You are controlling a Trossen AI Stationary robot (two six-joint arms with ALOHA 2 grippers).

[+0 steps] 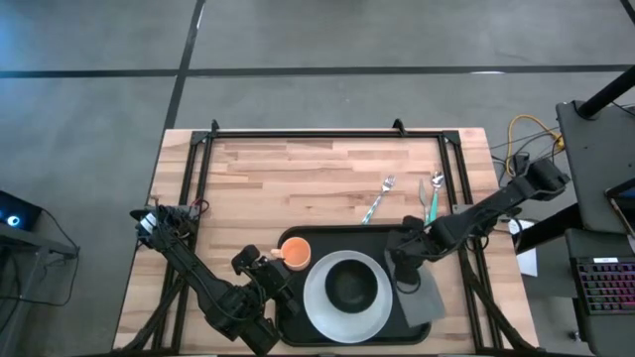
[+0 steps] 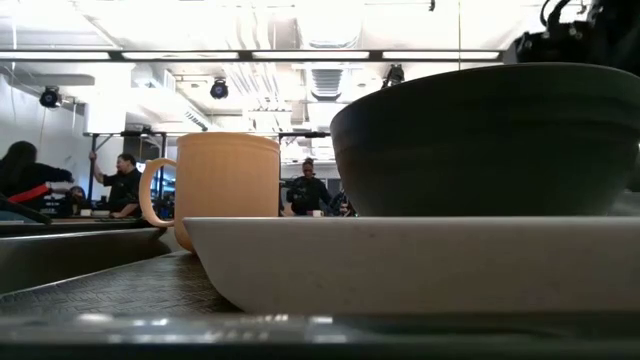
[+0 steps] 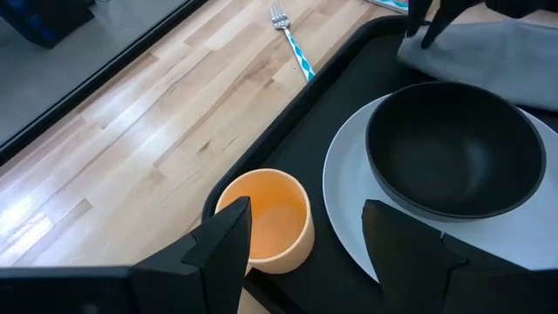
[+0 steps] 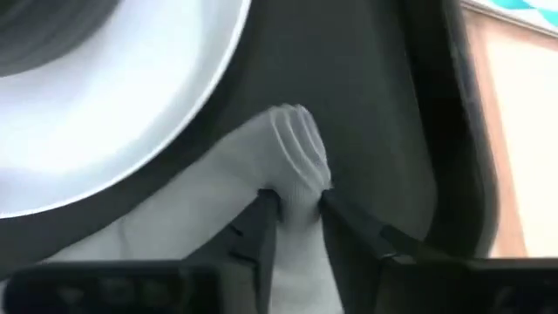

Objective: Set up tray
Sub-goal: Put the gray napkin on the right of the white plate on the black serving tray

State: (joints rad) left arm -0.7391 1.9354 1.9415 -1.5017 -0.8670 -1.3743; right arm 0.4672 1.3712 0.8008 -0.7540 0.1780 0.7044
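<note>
Tray [image 1: 294, 238] first: in the high view it lies at the near edge of the wooden table [image 1: 298, 178], black, with the white plate [image 1: 345, 296] and dark bowl [image 1: 350, 284] in its middle. The orange cup [image 1: 296, 252] stands left of the plate, inside the tray. The grey napkin [image 1: 422, 300] lies on the right end of the tray, and my right gripper [image 1: 407, 270] is on its far end. Beyond the tray's far right corner, a fork [image 1: 380, 196] and a spoon [image 1: 433, 195] wait on the wood. My left gripper [image 1: 266, 273] hovers just beside the cup.

In the low view, the cup [image 2: 225, 190] and the bowl [image 2: 490, 140] on the plate [image 2: 420, 265] fill the picture; I see no gripper clearly there.

In the left wrist view, my left fingers [image 3: 228, 237] stand spread and empty, one of them over the cup [image 3: 266, 218], with the tray's rim [image 3: 336, 65] beyond.

In the right wrist view, my right fingers [image 4: 261, 228] are clenched on a bunched fold of the napkin [image 4: 292, 161], beside the plate [image 4: 113, 113], on the tray floor [image 4: 366, 105].

I judge the step is laying the napkin. To do it well I should lower it flat beside the plate, keep it inside the rim, and release only when the fold no longer bunches.
</note>
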